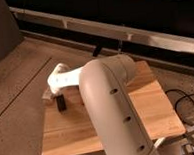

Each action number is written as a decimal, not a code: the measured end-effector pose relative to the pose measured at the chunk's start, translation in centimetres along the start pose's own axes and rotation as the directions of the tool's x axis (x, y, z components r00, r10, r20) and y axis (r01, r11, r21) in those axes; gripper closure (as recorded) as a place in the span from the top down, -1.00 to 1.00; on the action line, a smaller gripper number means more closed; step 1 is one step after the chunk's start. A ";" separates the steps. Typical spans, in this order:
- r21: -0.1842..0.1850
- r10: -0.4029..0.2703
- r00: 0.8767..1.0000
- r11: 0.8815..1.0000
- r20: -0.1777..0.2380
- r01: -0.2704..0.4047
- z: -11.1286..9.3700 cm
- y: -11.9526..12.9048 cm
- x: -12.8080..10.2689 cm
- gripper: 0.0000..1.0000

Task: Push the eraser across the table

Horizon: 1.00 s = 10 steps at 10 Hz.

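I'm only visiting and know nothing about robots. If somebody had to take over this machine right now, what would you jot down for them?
Gripper: low at the table's left edge as the camera sees it, right beside the eraser; whether they touch cannot be made out.
Eraser: lying flat on the table, near its far-left corner.
Arm: stretches over the middle of the table, hiding part of the top.
Done: the gripper is in place next to the eraser.
Left: the push itself. Nearly all the wooden top lies to the eraser's right, so that is probably the way to go.
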 end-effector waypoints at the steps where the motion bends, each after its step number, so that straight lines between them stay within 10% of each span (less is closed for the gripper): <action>1: 0.001 -0.003 1.000 1.000 -0.002 0.003 0.0 0.1 0.1 -1.00; 10: -0.015 -0.077 0.997 0.997 -0.003 0.077 -0.4 3.0 1.1 -1.00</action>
